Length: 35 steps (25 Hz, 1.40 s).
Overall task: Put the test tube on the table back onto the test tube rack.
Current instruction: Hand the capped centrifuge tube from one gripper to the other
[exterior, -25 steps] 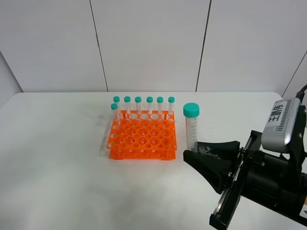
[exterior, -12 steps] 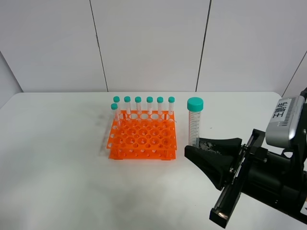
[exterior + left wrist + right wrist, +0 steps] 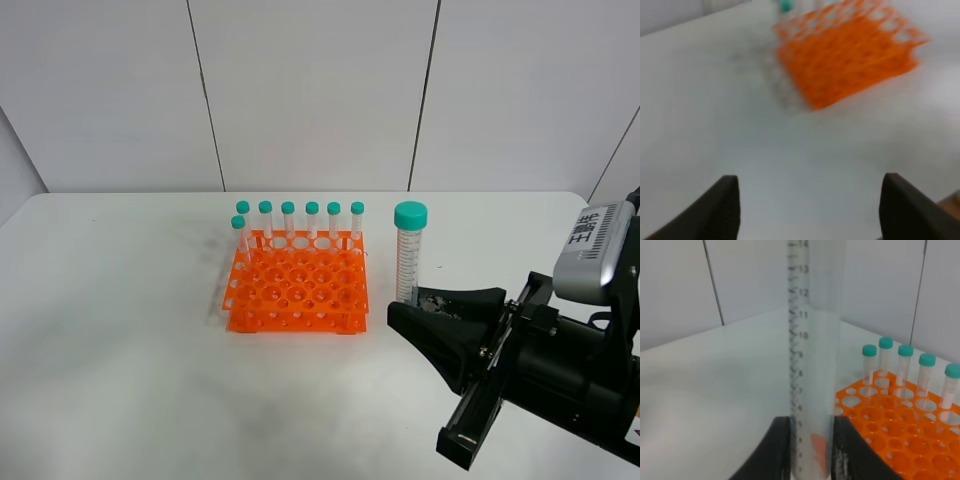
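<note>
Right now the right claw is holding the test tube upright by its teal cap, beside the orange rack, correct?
Not by the cap: the exterior high view shows the right claw gripping the test tube near its bottom, upright beside the orange rack.

Seven teal-capped tubes (image 3: 312, 222) standing upright, pale grey panelled wall (image 3: 310, 90) behind

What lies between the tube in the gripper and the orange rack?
Nothing: the exterior high view shows only bare white table between the clear teal-capped tube and the orange plastic rack.
</note>
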### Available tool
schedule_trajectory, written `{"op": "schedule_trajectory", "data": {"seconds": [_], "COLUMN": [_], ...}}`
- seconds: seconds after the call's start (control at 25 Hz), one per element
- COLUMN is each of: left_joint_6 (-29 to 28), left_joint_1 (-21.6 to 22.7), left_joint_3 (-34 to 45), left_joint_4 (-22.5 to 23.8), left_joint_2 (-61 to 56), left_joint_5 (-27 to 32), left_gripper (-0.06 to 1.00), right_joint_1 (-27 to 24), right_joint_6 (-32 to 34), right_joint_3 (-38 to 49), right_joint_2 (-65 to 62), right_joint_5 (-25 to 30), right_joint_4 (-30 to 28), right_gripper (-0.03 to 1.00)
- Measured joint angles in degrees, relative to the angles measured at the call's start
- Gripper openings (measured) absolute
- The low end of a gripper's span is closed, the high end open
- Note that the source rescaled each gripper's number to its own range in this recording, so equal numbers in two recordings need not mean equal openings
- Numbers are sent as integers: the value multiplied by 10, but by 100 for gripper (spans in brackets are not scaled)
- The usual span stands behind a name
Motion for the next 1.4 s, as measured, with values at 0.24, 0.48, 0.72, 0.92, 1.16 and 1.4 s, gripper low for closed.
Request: {"op": "schedule_trajectory", "data": {"seconds": [0.24, 0.48, 0.72, 0.92, 1.16, 1.4], "left_joint_6": [45, 243, 562, 827, 926, 943], "left_joint_1": [-4, -4, -4, -4, -4, -18], "left_joint_3": [-6, -6, -6, -6, -21, -56], "left_joint_4": [-127, -297, -575, -831, -879, -881], "left_joint_2": [60, 228, 405, 512, 597, 623], "left_joint_5": [-152, -260, -271, -198, -143, -128], "left_gripper": [98, 98, 98, 98, 96, 78], "right_joint_1": [0, 0, 0, 0, 0, 0], "right_joint_6": [0, 0, 0, 0, 0, 0], "right_joint_3": [0, 0, 0, 0, 1, 1], "right_joint_2": [0, 0, 0, 0, 0, 0], "right_joint_5": [0, 0, 0, 0, 2, 6], "right_joint_4": [0, 1, 1, 1, 1, 1], "right_gripper": [4, 4, 4, 4, 4, 4]}}
